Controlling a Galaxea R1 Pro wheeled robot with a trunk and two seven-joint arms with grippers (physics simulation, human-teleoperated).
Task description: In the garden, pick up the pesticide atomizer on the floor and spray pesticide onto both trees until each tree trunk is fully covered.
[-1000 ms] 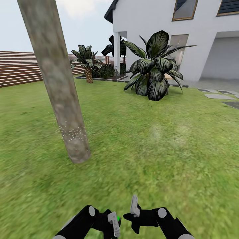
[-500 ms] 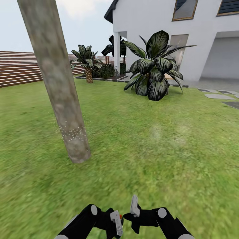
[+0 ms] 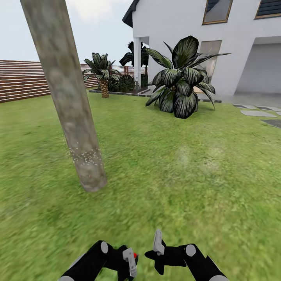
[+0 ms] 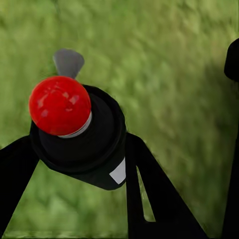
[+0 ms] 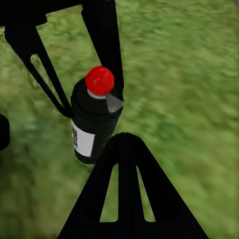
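Between the fingers of my left gripper sits the pesticide atomizer, clamped upright over the grass. My right gripper hangs just beside it, fingers closed and holding nothing. Ahead and left of both stands a tree trunk.

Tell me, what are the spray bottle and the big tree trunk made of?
The pesticide atomizer looks like dark, smooth plastic with a white label; its glossy red top shows bright highlights. It could be painted metal. The tree trunk looks like pale, mottled bark with a dull finish and whitish specks low down.
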